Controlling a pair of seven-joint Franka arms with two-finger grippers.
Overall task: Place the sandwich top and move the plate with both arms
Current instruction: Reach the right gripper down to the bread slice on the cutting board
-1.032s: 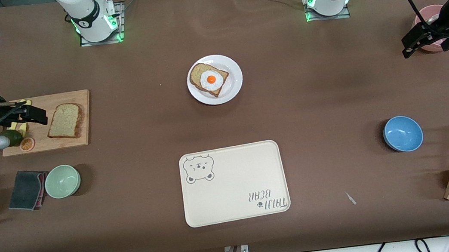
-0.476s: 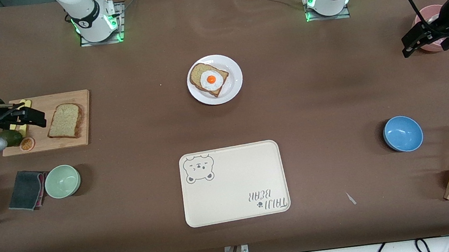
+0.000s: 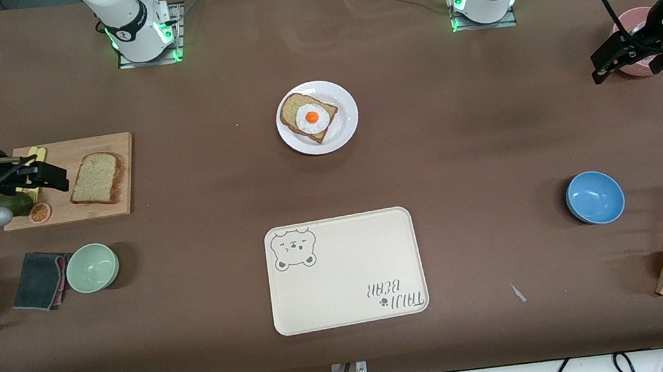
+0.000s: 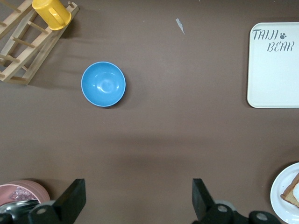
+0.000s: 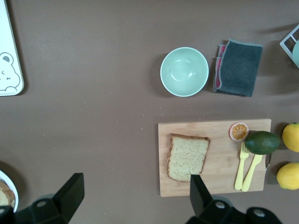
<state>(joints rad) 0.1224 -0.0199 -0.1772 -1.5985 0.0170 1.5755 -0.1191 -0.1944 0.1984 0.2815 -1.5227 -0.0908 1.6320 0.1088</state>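
A: Over the right arm's end of the table, above the cutting board (image 3: 67, 180), our right gripper (image 3: 47, 175) hangs with its fingers spread wide and nothing between them. The bread (image 5: 188, 157) lies flat on the board just beside it, toward the middle of the table, not touched yet.

B: And the plate (image 3: 345, 121)?

A: Well apart from that gripper, mid-table, carrying the egg slice (image 3: 309, 117). Our left gripper (image 3: 616, 60) waits, also spread and empty, up over the left arm's end by a pink dish (image 3: 632, 21).

B: So we judge the step in hand is the reach for the bread. How do we do it well?

A: We'd centre the fingers over the slice, come down level, and close on opposite crust edges gently, since it looks thin and soft. We should keep clear of the fork (image 5: 240, 164), the avocado (image 5: 262, 142) and the orange slice (image 5: 238, 131) sharing the board.

B: Any writing?

A: Only on the tray (image 3: 345, 270), which reads "TAIJI BEAR" with a paw mark, and a bear face printed in one corner.
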